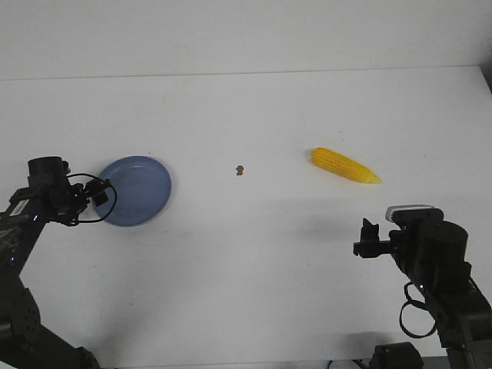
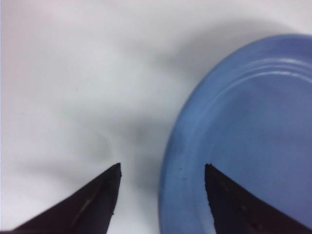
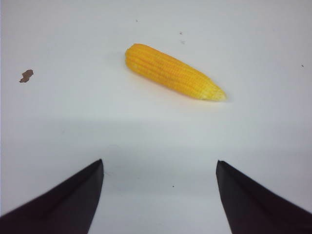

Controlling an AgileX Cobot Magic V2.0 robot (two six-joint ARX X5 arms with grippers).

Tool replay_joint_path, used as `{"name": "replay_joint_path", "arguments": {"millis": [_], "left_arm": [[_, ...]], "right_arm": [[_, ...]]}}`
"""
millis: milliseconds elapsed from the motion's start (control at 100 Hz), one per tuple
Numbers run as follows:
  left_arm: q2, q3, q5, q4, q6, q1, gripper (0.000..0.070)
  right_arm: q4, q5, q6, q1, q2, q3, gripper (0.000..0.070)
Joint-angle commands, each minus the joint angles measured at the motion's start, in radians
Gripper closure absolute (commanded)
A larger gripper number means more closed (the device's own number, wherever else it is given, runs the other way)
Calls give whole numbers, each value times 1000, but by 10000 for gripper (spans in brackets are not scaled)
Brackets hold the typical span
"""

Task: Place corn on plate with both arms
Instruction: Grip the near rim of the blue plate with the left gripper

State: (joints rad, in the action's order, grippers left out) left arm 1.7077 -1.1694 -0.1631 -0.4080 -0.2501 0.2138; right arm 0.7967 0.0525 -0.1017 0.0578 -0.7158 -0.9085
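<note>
Two pincers over your bench, both spread apart.
Left pincer (image 2: 161, 192) straddles the smooth blue plate's (image 2: 253, 126) rim; ridged, tapered corn (image 3: 173, 71) lies ahead of your right pincer (image 3: 160, 195).

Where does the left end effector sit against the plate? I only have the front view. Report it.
Observer: The left end effector is open, with the plate rim's edge between its jaws.
Operator: Report the right one.
Observer: The right end effector is open and empty. The corn lies ahead of it, untouched.
Operator: Describe the corn up close.
Observer: Kernel rows run lengthwise, and the pointed tip is paler.
</note>
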Motion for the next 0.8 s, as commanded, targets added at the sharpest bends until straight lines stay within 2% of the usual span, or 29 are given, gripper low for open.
{"name": "replay_joint_path", "arguments": {"millis": [0,190,220,310,340,600,790], "left_arm": [[27,-16,-6,-2,-2,3,350],[31,-16,-6,2,-2,3,375],[31,-16,-6,2,-1,3,423],[31,-16,-6,5,3,3,658],[31,-16,-7,7,6,3,700],[31,-16,-72,33,1,8,696],[15,-16,-220,56,-19,17,696]], "right_arm": [[-11,0,-7,0,-5,-17,211],[-11,0,-7,0,-5,-17,211],[-11,0,-7,0,-5,-17,211],[-11,0,-7,0,-5,-17,211],[-11,0,-7,0,-5,-17,211],[-11,0,-7,0,-5,-17,212],[-11,0,-7,0,-5,-17,212]]}}
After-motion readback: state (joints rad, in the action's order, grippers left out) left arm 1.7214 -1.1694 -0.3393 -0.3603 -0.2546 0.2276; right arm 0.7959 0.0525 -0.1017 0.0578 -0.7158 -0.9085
